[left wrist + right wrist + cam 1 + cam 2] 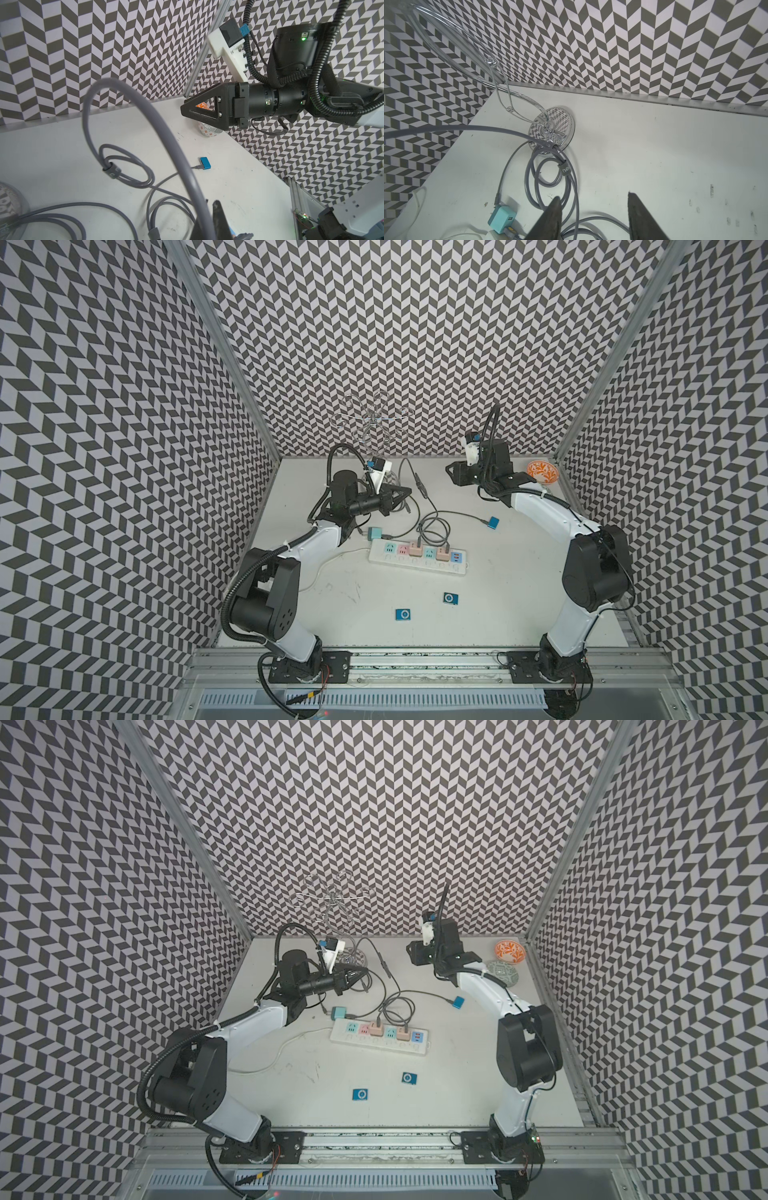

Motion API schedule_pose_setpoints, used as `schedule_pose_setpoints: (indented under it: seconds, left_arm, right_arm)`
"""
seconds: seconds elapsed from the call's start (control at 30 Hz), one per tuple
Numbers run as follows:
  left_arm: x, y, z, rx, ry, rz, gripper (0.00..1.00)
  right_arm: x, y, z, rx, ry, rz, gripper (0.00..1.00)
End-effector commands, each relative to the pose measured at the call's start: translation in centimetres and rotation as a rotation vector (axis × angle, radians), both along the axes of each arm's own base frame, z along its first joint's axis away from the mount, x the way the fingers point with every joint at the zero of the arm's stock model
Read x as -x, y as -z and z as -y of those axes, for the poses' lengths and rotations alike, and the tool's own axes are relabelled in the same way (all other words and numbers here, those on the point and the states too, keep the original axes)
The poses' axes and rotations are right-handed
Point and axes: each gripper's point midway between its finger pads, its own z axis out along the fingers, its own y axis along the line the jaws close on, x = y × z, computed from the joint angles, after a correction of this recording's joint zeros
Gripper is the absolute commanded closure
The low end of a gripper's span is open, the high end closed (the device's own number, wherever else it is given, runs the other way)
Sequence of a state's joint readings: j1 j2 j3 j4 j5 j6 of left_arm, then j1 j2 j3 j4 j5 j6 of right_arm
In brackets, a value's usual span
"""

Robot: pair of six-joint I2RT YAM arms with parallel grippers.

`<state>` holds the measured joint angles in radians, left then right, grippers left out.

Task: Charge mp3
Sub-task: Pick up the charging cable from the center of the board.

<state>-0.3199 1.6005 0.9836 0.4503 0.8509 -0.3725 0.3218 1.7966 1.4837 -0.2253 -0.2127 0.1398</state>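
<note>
Three small blue mp3 players show in both top views. One mp3 (493, 522) (205, 163) lies right of centre with a grey cable plugged into it. Two more (403, 614) (450, 598) lie loose in front of the white power strip (417, 558). My left gripper (405, 491) (215, 207) is shut on another grey cable (133, 97), which arches up out of its jaws. My right gripper (449, 470) (593, 196) hovers at the back of the table, open, with nothing between its fingers and coiled cable below.
A teal charger (374, 533) (502, 218) lies just behind the left end of the strip, which carries pink plugs. A chrome wire stand (374, 418) has its base (552, 128) at the back. An orange bowl (542, 472) and a green plate (503, 972) sit at the back right.
</note>
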Motion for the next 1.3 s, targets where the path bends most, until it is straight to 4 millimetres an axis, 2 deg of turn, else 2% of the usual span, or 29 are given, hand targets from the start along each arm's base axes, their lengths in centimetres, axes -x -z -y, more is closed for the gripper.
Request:
schedule_pose_setpoints:
  seconds: [0.0, 0.1, 0.23, 0.33, 0.43, 0.5, 0.6, 0.73, 0.9, 1.1, 1.27]
  left_arm:
    - [-0.4, -1.6, 0.3, 0.054, 0.016, -0.015, 1.0]
    - [-1.1, -1.2, 0.1, 0.06, -0.023, -0.053, 1.0]
    - [-2.0, -1.2, -0.2, 0.097, -0.079, -0.108, 1.0]
    - [-2.8, -1.3, -0.6, 0.12, -0.134, -0.157, 1.0]
    - [-3.2, -1.5, -0.8, 0.141, -0.172, -0.206, 1.0]
    - [-3.3, -1.5, -0.9, 0.156, -0.204, -0.24, 1.0]
    - [-3.4, -1.4, -1.0, 0.192, -0.251, -0.316, 1.0]
    - [-3.4, -1.2, -1.0, 0.235, -0.296, -0.415, 1.0]
    - [-3.5, -0.9, -1.0, 0.244, -0.343, -0.506, 1.0]
    - [-3.7, -0.7, -1.2, 0.23, -0.387, -0.586, 1.0]
    - [-3.7, -0.6, -0.9, 0.211, -0.383, -0.632, 1.0]
  right_arm:
    - [1.0, -1.8, 0.7, 0.034, -0.021, 0.047, 0.5]
    - [3.5, -3.2, -0.2, 0.002, -0.12, 0.126, 0.51]
    - [8.5, -4.1, -1.6, -0.056, -0.268, 0.287, 0.51]
    - [12.5, -4.2, -3.7, -0.062, -0.382, 0.423, 0.49]
    - [15.8, -4.1, -6.3, 0.013, -0.431, 0.575, 0.48]
    - [17.1, -4.3, -7.4, 0.059, -0.406, 0.671, 0.47]
    - [17.7, -4.9, -8.4, 0.096, -0.362, 0.761, 0.48]
    - [17.0, -5.2, -8.7, 0.141, -0.294, 0.809, 0.48]
    - [16.5, -4.8, -9.3, 0.21, -0.28, 0.873, 0.49]
    - [17.4, -4.2, -10.4, 0.243, -0.37, 0.935, 0.5]
    - [18.4, -3.1, -11.6, 0.291, -0.468, 0.994, 0.5]
